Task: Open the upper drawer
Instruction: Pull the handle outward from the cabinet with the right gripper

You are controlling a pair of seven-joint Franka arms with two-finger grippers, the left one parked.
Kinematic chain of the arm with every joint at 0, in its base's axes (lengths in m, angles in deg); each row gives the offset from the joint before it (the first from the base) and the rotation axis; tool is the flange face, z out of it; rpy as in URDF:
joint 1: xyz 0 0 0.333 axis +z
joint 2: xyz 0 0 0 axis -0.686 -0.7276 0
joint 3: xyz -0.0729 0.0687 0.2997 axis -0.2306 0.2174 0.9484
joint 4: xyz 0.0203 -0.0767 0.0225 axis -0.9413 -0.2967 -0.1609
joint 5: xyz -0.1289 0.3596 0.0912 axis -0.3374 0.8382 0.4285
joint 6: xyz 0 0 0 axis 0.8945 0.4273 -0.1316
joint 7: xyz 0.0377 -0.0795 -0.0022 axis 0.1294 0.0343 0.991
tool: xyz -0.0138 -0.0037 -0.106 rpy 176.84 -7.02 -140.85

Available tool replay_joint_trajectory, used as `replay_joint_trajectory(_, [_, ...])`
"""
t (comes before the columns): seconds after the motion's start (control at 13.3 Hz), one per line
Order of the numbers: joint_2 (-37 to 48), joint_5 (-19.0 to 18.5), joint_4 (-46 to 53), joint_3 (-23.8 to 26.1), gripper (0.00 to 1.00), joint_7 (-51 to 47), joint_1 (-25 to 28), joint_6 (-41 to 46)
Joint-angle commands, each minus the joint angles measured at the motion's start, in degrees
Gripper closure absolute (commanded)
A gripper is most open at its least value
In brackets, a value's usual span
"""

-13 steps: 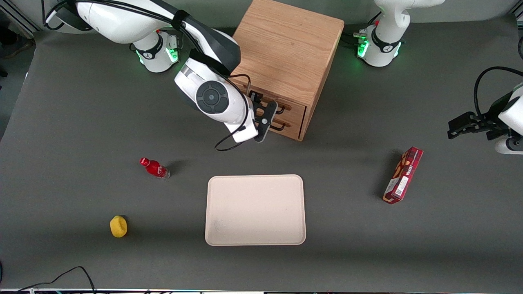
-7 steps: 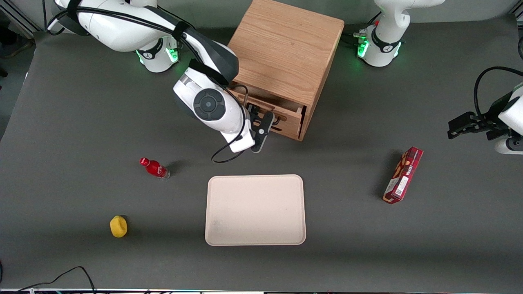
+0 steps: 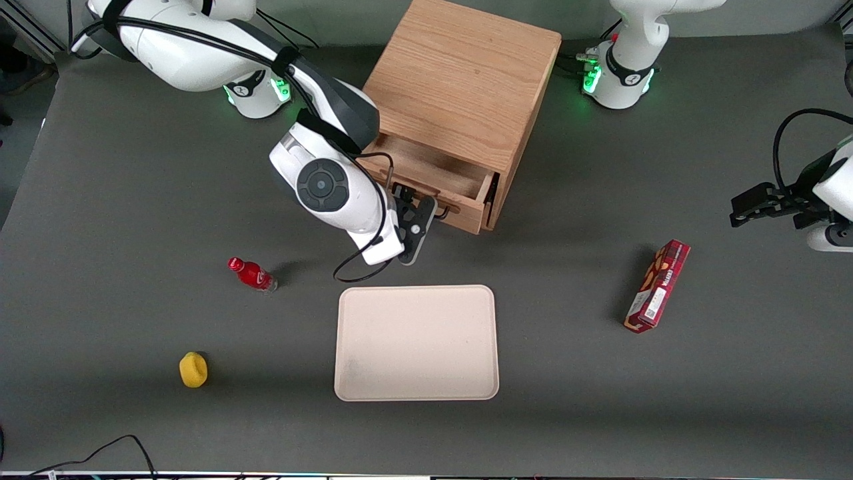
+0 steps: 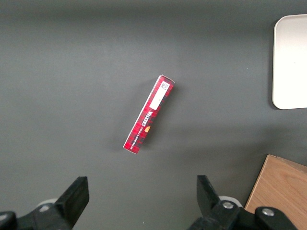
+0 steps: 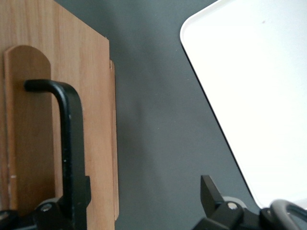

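**Upper drawer pulled partway out**

The upper drawer (image 3: 436, 180) juts from the oak cabinet (image 3: 466, 87) toward the cream tray (image 3: 416, 343), bare table (image 3: 566, 233) between them. The tool (image 3: 426, 212) is open around its black handle (image 5: 69, 143). The handle's long axis runs along the drawer front. The red box (image 4: 149, 115) reads "Walkers".

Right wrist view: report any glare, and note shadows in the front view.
Right wrist view: the tray is blown out white beside the gripper at the upper drawer handle. Front view: even light, soft shadows by the bottle and box.
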Motion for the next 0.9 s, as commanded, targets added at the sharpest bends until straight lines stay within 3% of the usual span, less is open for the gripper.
replay_joint_trajectory(0.0, [-0.77, -1.25, 1.68, -2.4, 0.0, 2.59, 0.46, -0.3])
replay_joint_trajectory(0.3, [-0.94, -1.16, 3.26, -4.95, 0.0, 4.25, 0.73, -0.56])
replay_joint_trajectory(0.83, [-0.94, 4.46, 5.81, -10.58, 0.0, 12.16, 0.46, -0.56])
